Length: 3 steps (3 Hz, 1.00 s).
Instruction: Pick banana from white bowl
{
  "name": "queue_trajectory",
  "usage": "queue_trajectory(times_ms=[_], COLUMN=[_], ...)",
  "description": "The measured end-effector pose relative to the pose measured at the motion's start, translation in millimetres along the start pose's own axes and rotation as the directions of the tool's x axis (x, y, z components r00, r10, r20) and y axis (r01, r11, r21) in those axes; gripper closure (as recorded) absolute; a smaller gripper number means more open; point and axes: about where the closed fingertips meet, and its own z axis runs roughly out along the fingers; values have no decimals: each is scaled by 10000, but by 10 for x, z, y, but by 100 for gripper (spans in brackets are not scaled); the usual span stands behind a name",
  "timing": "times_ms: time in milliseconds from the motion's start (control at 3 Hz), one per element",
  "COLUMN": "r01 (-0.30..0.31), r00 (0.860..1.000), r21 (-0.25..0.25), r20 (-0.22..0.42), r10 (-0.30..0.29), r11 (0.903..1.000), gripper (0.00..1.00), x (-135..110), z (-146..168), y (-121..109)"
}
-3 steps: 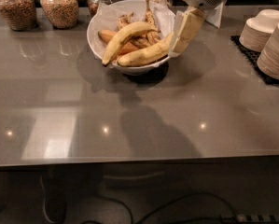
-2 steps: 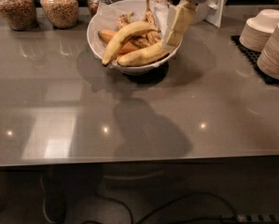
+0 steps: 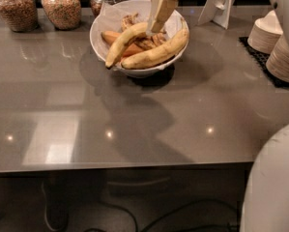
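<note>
**Gripper (image 3: 156, 25) over the white bowl (image 3: 98, 32)**

The gripper hangs at the top of the bowl with its tip pointing down. I cannot tell if it is spread or pressed together. The banana (image 3: 123, 42) lies in the bowl, with its top end right under the gripper's tip. A fatter spotty banana (image 3: 158, 54) lies just beside the tip, nearer the camera. Jars (image 3: 61, 6) stand close behind the gripper.
</note>
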Motion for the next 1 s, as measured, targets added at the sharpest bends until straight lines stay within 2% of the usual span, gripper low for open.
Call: queue_trajectory(times_ms=[333,1000], r01=[-42,-430], r00=[9999,9988], r21=[-198,-760], r20=[110,209], r10=[44,447], r11=[9998,9962], gripper=[30,31], x=[44,174], z=[159,411], y=[-32,82])
